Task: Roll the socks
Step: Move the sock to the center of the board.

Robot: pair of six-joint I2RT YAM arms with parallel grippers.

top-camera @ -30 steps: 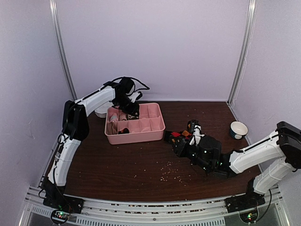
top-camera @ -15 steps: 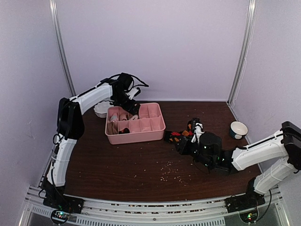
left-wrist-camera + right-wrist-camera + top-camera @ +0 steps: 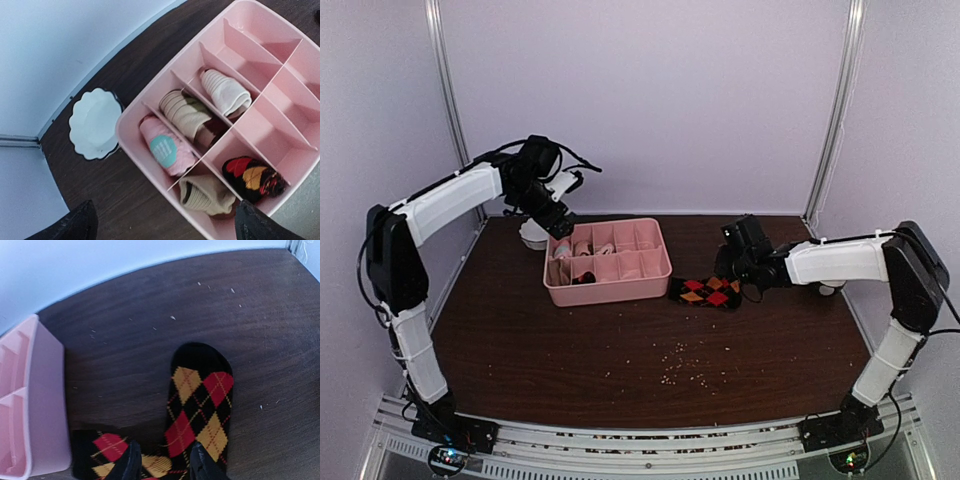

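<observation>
Your left gripper [image 3: 169, 222] hangs above the pink tray [image 3: 127, 132] with its fingers spread wide and nothing between them. Below it, rolled socks sit in the tray's compartments, among them a black argyle roll [image 3: 252, 177] and a cream roll [image 3: 227, 92]. Your right gripper [image 3: 162, 462] is low over the flat argyle sock [image 3: 197, 405] on the table [image 3: 125, 340], just right of the tray. Its fingers stand narrowly apart with fabric showing between them — you cannot tell whether they pinch it.

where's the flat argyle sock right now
Top view: the flat argyle sock lies on the dark table, right of centre, by the near right corner of the pink tray.
</observation>
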